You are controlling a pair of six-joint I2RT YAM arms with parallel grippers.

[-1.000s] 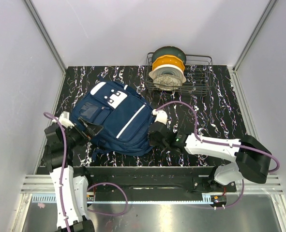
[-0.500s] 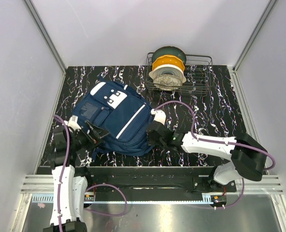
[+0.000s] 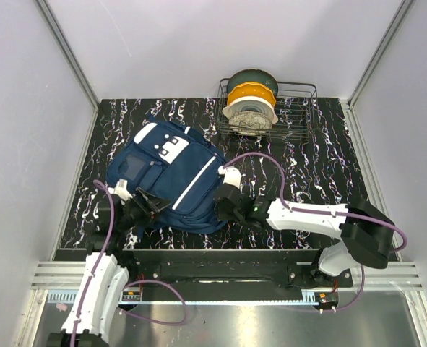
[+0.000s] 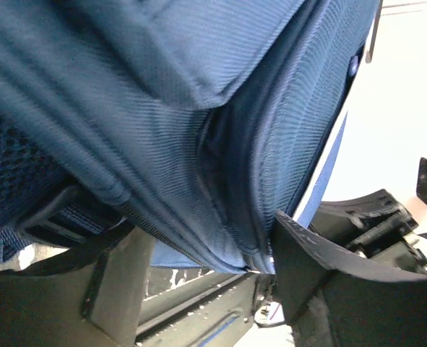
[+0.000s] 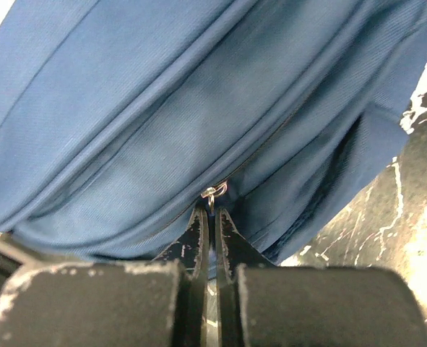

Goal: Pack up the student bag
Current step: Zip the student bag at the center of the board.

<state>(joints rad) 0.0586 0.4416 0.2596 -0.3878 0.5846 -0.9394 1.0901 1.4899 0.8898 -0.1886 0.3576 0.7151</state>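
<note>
The navy student bag (image 3: 173,173) lies on the black marbled table, white patches toward the back. My left gripper (image 3: 149,202) is at its near-left edge. In the left wrist view the bag's fabric (image 4: 199,108) hangs over and between the wide-apart fingers (image 4: 115,282), so that gripper (image 4: 213,267) is open. My right gripper (image 3: 224,206) is at the bag's near-right edge. In the right wrist view its jaws (image 5: 213,217) are closed on the metal zipper pull (image 5: 212,194) of the bag (image 5: 162,108).
A wire basket (image 3: 300,123) at the back right holds upright dishes (image 3: 251,101) in dark green, orange and pale grey. A black rail (image 3: 220,260) runs along the table's near edge. Grey walls stand on the left, right and back.
My left arm has swung right and nearer, bringing its gripper in against the bag's near-left edge. My right gripper has shifted slightly left along the bag's near-right edge.
</note>
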